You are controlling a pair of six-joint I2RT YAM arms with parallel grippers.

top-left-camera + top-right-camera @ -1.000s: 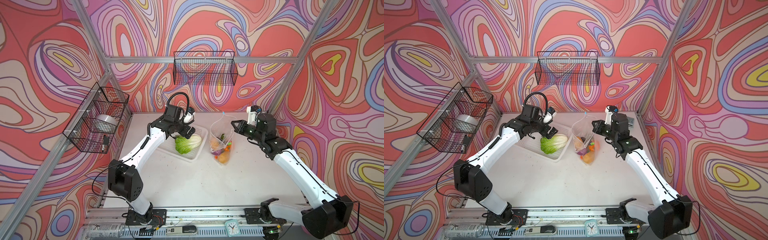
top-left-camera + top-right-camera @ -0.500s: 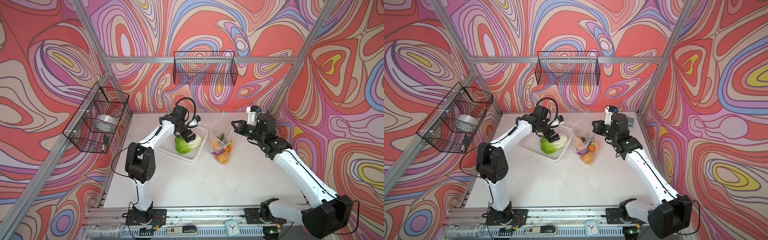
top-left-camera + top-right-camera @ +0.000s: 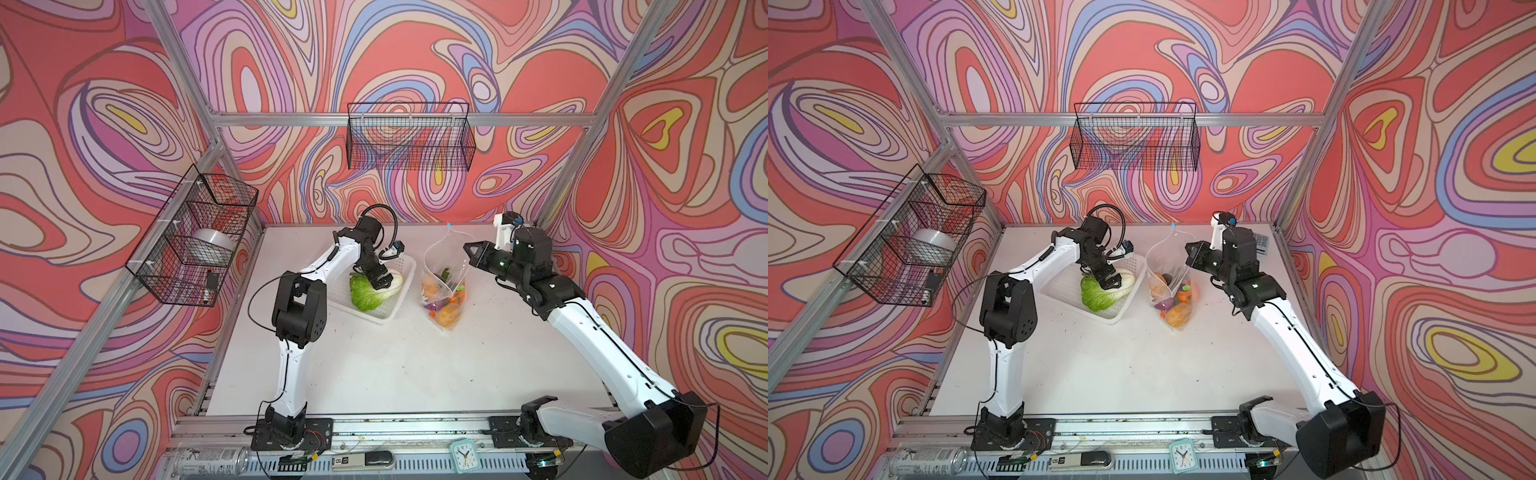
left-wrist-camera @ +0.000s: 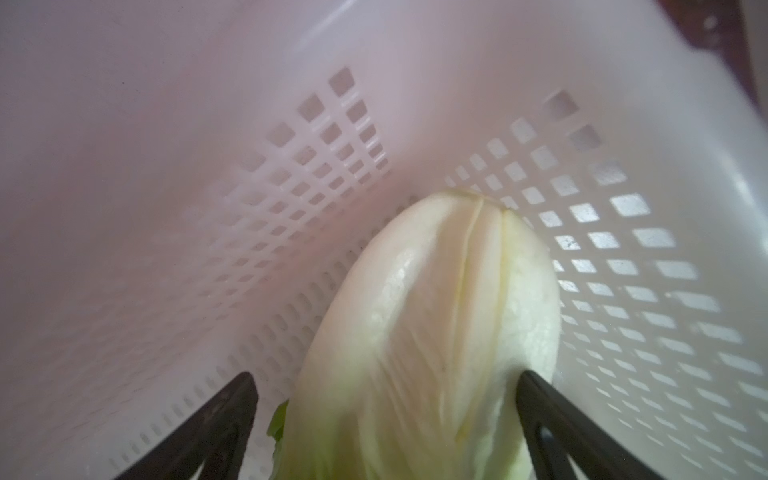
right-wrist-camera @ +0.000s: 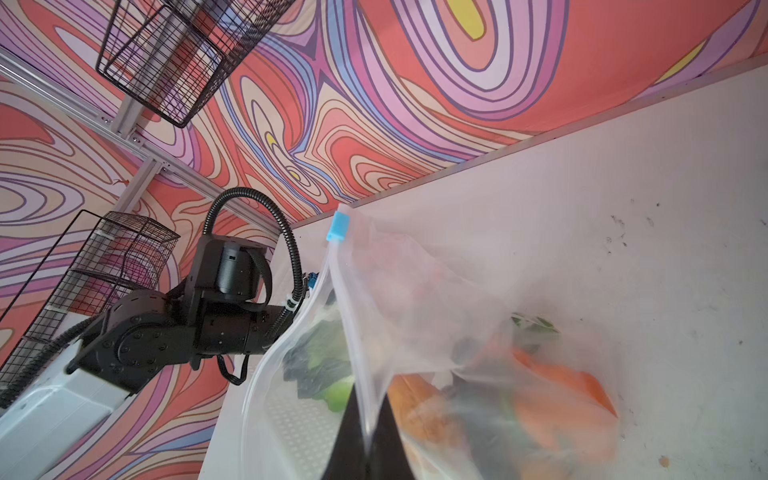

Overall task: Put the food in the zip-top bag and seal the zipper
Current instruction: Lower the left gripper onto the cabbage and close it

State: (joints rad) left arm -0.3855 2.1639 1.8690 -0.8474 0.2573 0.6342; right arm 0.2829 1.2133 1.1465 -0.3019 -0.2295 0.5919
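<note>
My left gripper point(image 3: 380, 279) is spread wide and sits down inside the white basket point(image 3: 386, 314), straddling the pale stalk end of the napa cabbage point(image 3: 365, 291). In the left wrist view the gripper point(image 4: 384, 376) has the cabbage point(image 4: 436, 311) between its dark fingers point(image 4: 224, 415). One finger looks to be against the cabbage's side, while the other stands clear with perforated basket point(image 4: 291, 166) floor showing in the gap. The cabbage lies on its side in the basket, green leafy end toward the left of the table point(image 3: 374, 365), and nothing else is in there with it.

My right gripper point(image 3: 468, 247) is pressed together on the mouth edge of the zip-top bag point(image 3: 444, 266). Through the right wrist view the gripper point(image 5: 368, 432) pinches the zipper point(image 5: 353, 332) strip, which runs up from the fingers to the light-blue slider tab point(image 5: 337, 226) at the bag's top corner. The other side of the mouth bows away, so the bag point(image 5: 415, 311) is unsealed. In both top views it hangs upright from that grip, just beside the basket, with its bottom resting on the table. Inside sit the toy vegetables point(image 3: 1177, 309), orange, purple and dark pieces heaped at the bottom, though I cannot make out each one through the crinkled plastic
</note>
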